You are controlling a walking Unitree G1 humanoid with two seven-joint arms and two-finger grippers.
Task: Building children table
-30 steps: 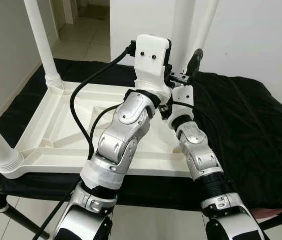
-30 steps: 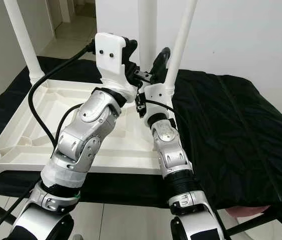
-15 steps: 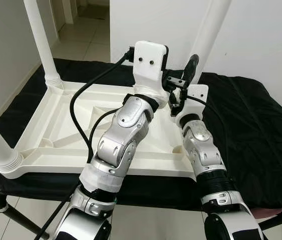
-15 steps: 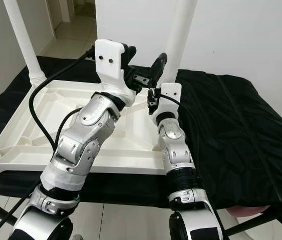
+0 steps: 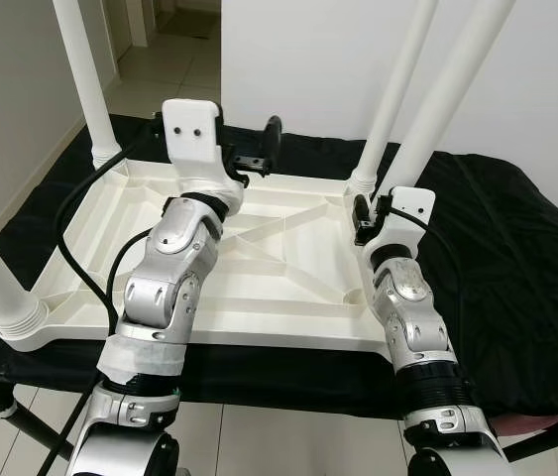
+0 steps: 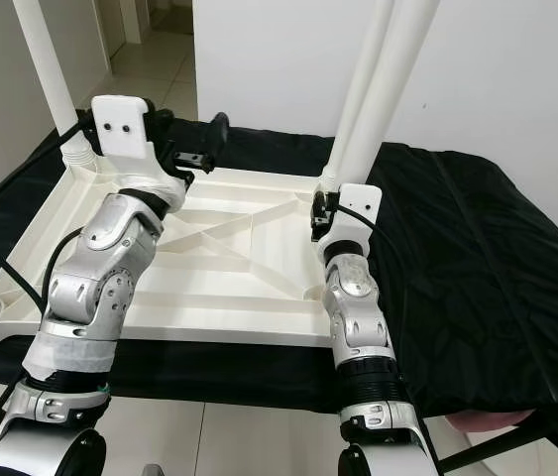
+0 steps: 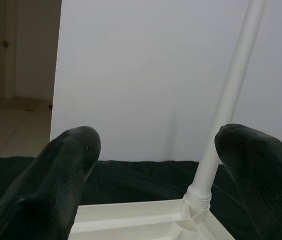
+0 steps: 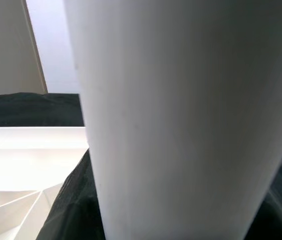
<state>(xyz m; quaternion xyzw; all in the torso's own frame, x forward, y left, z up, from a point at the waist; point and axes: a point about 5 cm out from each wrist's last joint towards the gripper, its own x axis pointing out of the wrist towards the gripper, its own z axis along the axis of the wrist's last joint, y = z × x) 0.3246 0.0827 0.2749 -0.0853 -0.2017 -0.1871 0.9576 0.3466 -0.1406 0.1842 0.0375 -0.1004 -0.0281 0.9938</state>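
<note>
The white tabletop [image 5: 259, 268] is lying upside down on the black-draped bench [image 5: 516, 258]. The right gripper [image 5: 383, 203] is gripping a leg [image 5: 447, 99] above the right edge, its long axis tilting upward. The left gripper [image 7: 156, 165] is hanging open over the far edge.

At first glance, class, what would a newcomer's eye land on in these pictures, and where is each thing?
An upside-down white table top lies on a black-covered surface, with white legs sticking up from its corners. The right claw sits at the right edge, against the slanting leg there. The left claw hangs open above the far side, a far leg showing between its fingers.
</note>
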